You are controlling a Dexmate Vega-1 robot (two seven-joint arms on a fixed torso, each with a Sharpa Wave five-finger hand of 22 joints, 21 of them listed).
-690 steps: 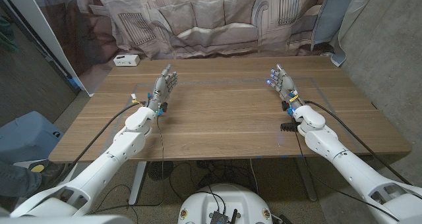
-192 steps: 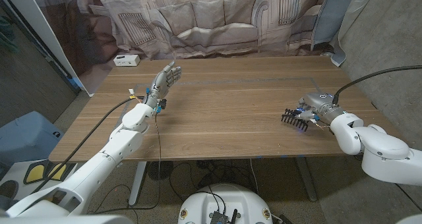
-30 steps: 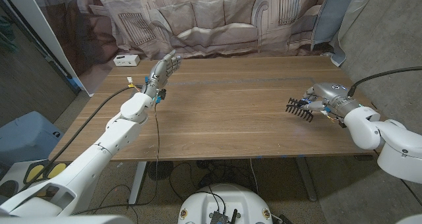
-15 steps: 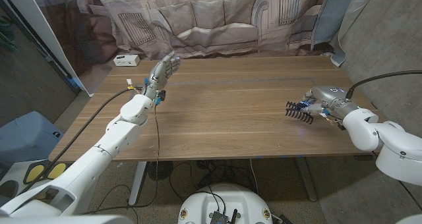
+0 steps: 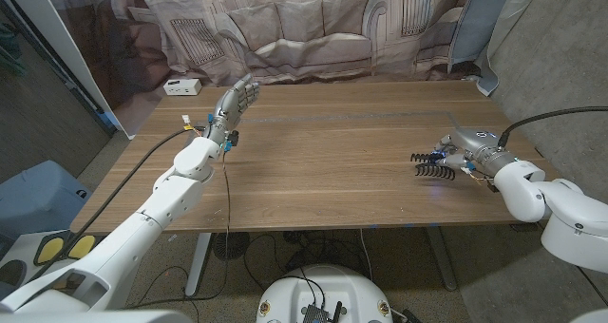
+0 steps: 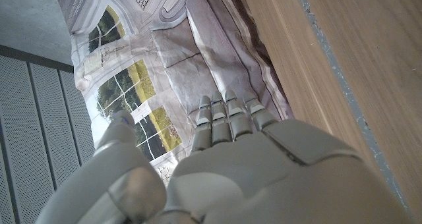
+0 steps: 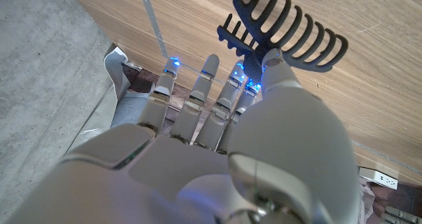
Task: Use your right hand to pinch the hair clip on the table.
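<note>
A black claw hair clip (image 5: 432,165) with curved teeth sits low over the wooden table (image 5: 323,171) near its right side. My right hand (image 5: 471,148) holds it by its lever end. In the right wrist view the thumb tip (image 7: 273,60) presses the clip (image 7: 290,33) against a finger behind it, while the other fingers (image 7: 210,76) reach straight out beside it. Whether the teeth touch the wood I cannot tell. My left hand (image 5: 234,103) points level, away from me, over the table's far left with its fingers (image 6: 227,115) straight and close together, holding nothing.
A small white box (image 5: 180,86) lies at the table's back left corner. A printed curtain (image 5: 313,28) hangs behind the table. The table's right edge (image 5: 551,166) is close beyond my right hand. Faint tape lines cross the wood.
My right hand has come down and slightly toward me and now pinches the clip, which lay on the tabletop earlier. The left hand has risen a little.
</note>
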